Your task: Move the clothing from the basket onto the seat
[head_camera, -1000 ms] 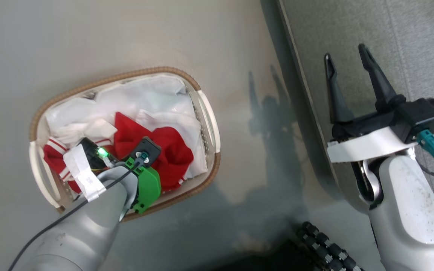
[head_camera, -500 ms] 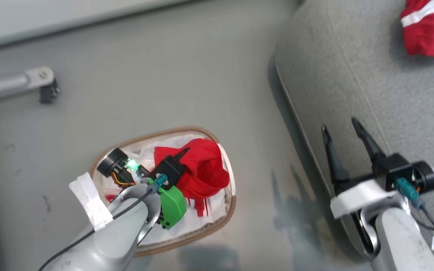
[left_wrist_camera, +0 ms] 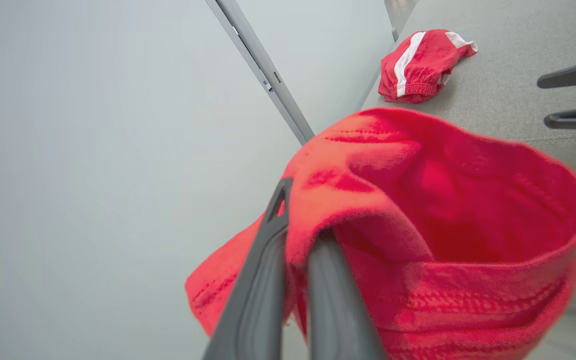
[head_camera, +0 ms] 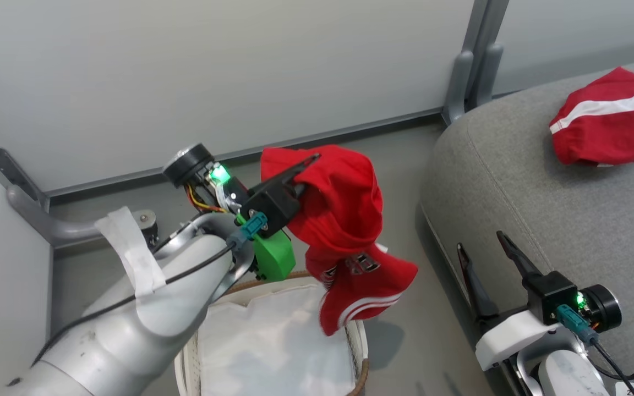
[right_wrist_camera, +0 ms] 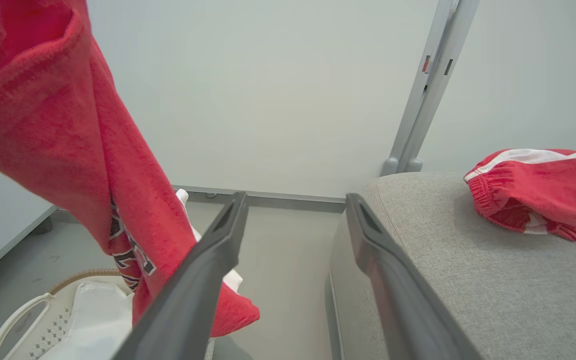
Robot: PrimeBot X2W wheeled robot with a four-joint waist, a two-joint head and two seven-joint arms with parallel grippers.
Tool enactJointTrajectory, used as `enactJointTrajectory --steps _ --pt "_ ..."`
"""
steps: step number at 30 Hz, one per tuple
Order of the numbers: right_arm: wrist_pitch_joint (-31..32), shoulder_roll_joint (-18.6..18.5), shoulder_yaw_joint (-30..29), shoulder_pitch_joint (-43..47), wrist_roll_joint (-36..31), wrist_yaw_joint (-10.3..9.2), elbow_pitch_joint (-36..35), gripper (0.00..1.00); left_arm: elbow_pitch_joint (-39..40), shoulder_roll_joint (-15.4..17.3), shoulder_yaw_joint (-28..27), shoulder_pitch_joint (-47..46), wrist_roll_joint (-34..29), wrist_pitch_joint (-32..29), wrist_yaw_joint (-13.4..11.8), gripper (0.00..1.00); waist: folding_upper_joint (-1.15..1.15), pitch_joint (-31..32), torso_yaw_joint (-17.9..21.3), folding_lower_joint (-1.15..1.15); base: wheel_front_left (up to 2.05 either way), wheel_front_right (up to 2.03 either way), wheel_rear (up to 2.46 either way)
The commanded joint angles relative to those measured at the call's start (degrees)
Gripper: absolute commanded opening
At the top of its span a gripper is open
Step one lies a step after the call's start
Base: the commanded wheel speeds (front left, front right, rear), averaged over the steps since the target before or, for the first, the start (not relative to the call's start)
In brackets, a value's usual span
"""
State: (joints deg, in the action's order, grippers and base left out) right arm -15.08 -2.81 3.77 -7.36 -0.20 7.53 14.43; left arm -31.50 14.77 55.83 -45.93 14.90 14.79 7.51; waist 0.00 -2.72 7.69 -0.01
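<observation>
My left gripper (head_camera: 307,163) is shut on a bright red garment (head_camera: 344,231), which hangs in the air above the basket's far right edge. In the left wrist view the gripper (left_wrist_camera: 300,220) pinches a fold of that red fabric (left_wrist_camera: 443,210). The basket (head_camera: 359,352), with a brown rim and a white liner, stands on the floor at the bottom. A second red garment (head_camera: 608,118) with white stripes lies on the grey seat (head_camera: 542,209). My right gripper (head_camera: 480,242) stands open and holds nothing, at the seat's near left edge. Its two fingers (right_wrist_camera: 295,200) are spread wide apart.
Pale wall panels close off the back, with a grey metal post (head_camera: 471,60) at the seat's far corner. A curved metal foot (head_camera: 36,214) rests on the floor at the left. Bare grey floor (head_camera: 405,165) lies between the basket and the seat.
My left gripper has lifted the red garment up out of the basket and holds it hanging. The head view has tilted up, so the whole picture shifted. The right gripper stays open.
</observation>
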Motion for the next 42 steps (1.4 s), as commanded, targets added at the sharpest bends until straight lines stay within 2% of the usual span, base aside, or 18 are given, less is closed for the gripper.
enactJointTrajectory --steps 1,8,18,31,42 --pt "-0.1 -0.2 0.5 0.4 -0.2 -0.08 0.2 1.0 0.6 0.7 0.5 -2.1 1.1 -0.3 -0.1 0.0 0.0 4.9 -2.3 0.01 0.0 0.0 0.0" --pt "-0.1 -0.2 4.5 -2.8 0.1 -0.08 1.2 1.0 0.5 1.5 2.3 -10.0 3.2 -0.9 -0.1 0.0 0.0 5.3 -2.2 0.01 0.0 0.0 0.0" --pt "-0.1 -0.2 9.3 -6.5 0.5 -0.08 2.4 1.0 -2.0 0.6 2.9 -17.0 5.3 -0.1 -0.1 0.0 0.0 5.9 -2.4 0.01 0.0 0.0 0.0" --pt "-0.1 -0.2 12.0 -10.9 -1.3 -0.08 6.8 1.0 -1.8 1.0 3.1 -19.6 6.5 0.4 -0.1 0.0 0.0 6.2 -4.2 0.01 0.0 0.0 0.0" --pt "-0.1 -0.2 13.2 -20.0 -3.7 -0.08 13.1 1.0 1.0 -1.3 5.2 -20.5 6.7 0.5 -0.1 0.0 0.0 5.8 -5.3 0.01 0.0 0.0 0.0"
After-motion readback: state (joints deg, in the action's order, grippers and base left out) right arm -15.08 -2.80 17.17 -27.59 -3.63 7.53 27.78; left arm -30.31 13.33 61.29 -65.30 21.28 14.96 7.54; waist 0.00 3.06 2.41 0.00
